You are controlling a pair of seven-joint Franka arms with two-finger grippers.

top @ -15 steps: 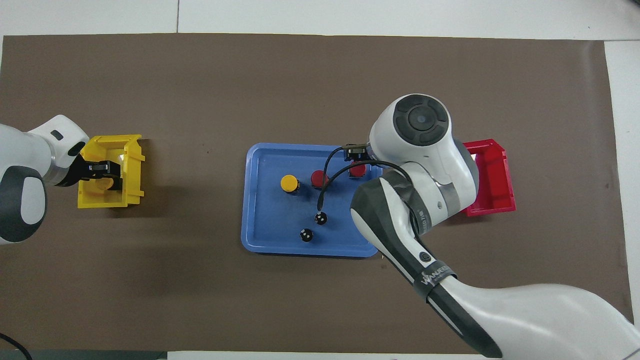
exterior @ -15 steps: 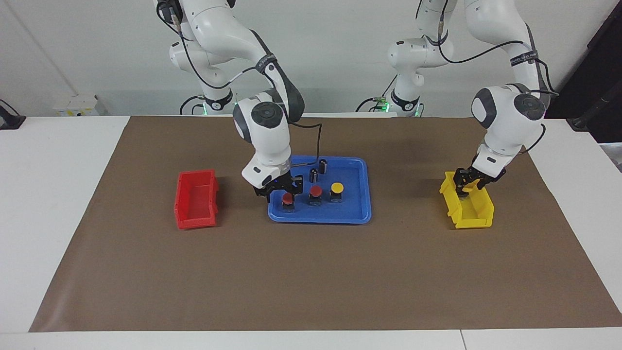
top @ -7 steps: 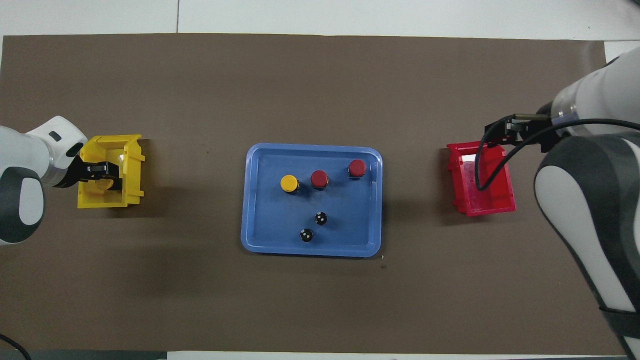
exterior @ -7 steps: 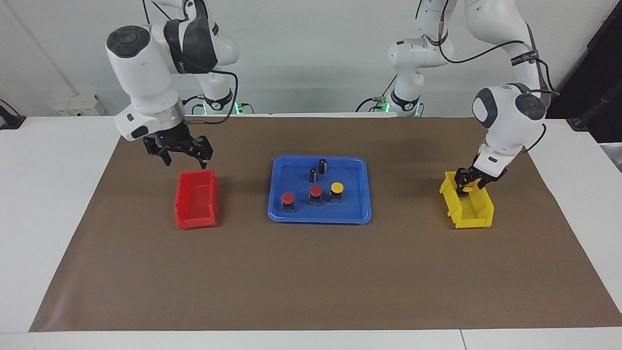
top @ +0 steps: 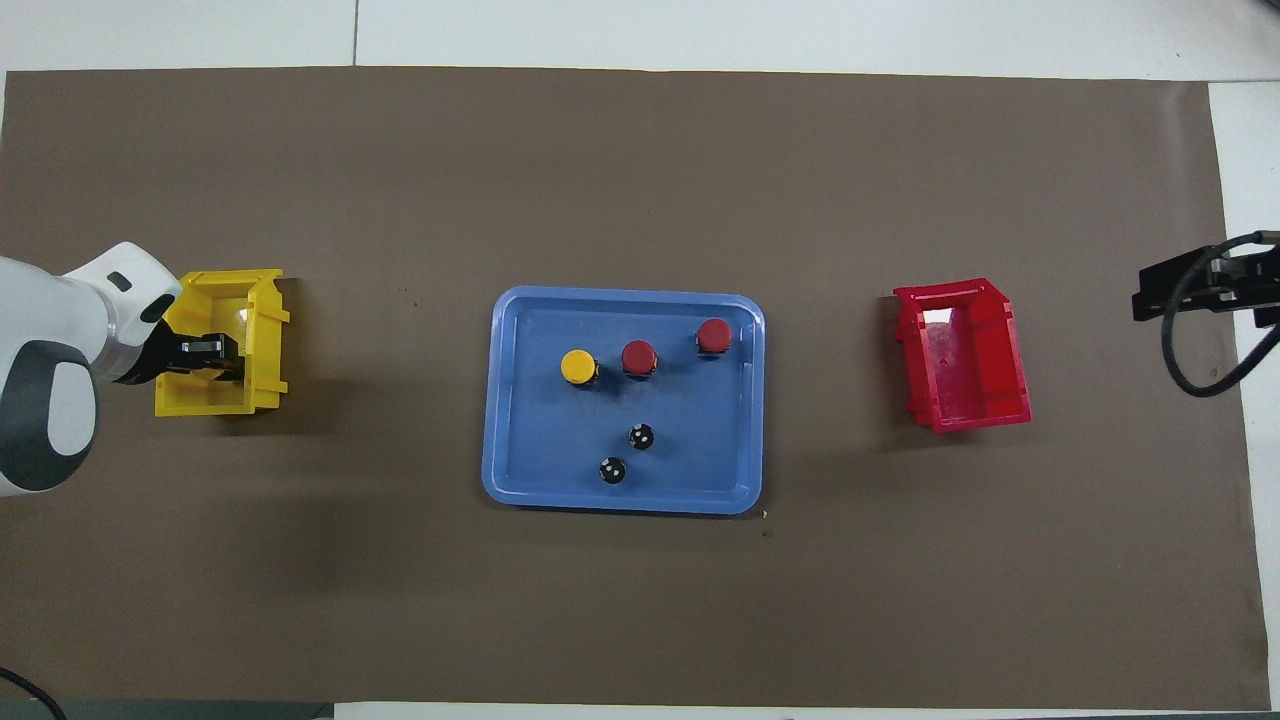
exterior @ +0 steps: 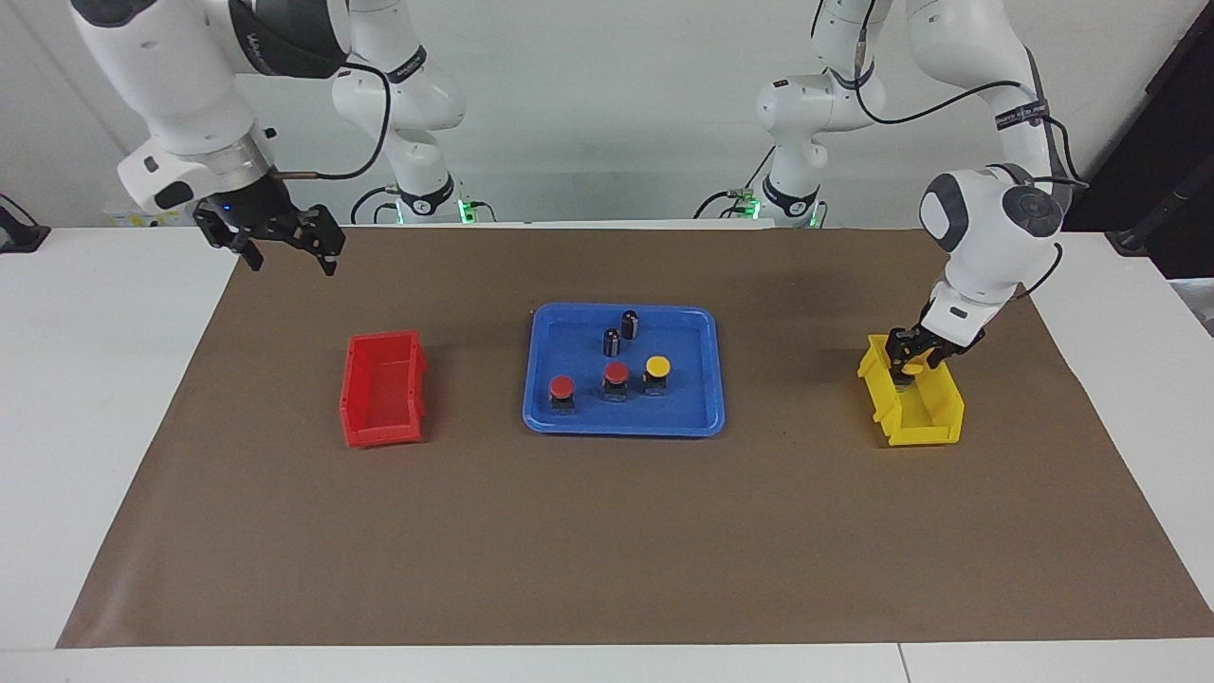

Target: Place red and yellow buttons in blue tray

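L tool: down in yellow bin, grip state can't tell. Blue tray lies toward desk centre. R tool: fingers spread, empty, waits aloft.

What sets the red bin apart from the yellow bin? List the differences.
Colour: the red bin is red, the yellow bin yellow. Place: the red bin sits toward the right arm's end, the yellow bin toward the left arm's. State: the left tool reaches into the yellow bin; the red bin shows a bare floor, with the open right tool raised clear of it. Both are small open-topped bins on the brown mat.
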